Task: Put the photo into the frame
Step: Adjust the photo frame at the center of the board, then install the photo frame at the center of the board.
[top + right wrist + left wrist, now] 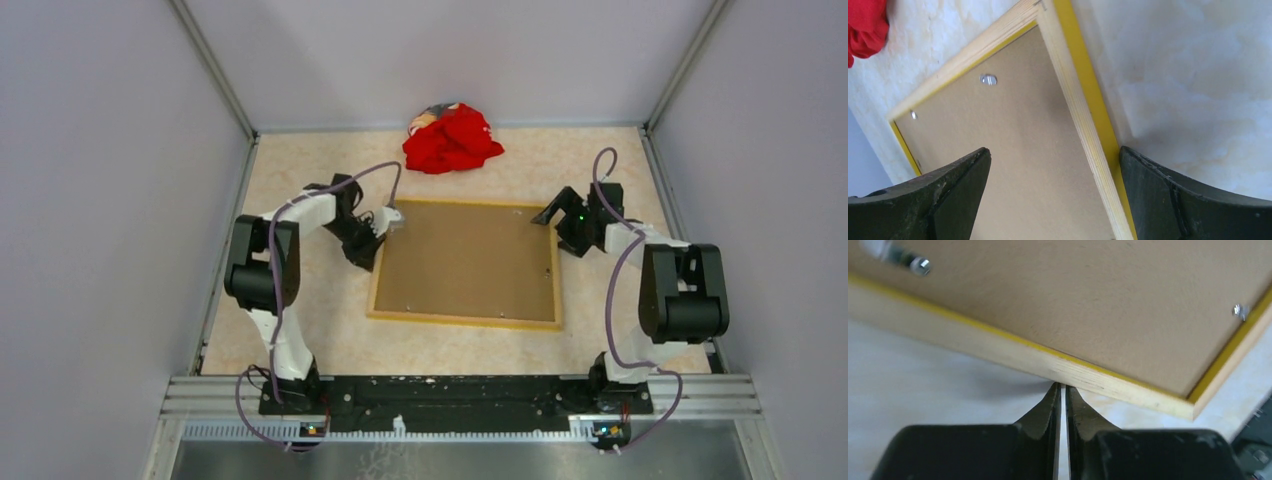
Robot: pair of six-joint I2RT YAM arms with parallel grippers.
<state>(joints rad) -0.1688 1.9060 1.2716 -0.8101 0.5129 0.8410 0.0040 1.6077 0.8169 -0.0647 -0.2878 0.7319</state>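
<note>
left gripper (1063,388) pinched nearly closed, nothing seen in the slit, tips against the pale wooden edge of the frame (998,353). right gripper (1054,153) spread wide above the frame's right rail. frame lies back-up: smooth brown board (1073,300) inside, thin yellow lip.

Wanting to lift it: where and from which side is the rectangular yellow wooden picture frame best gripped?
Likely the right rail of the frame, from above, where the open right gripper straddles it. It lies flat, back up, the brown fibreboard backing panel filling it, so only the rim is pinchable.
</note>
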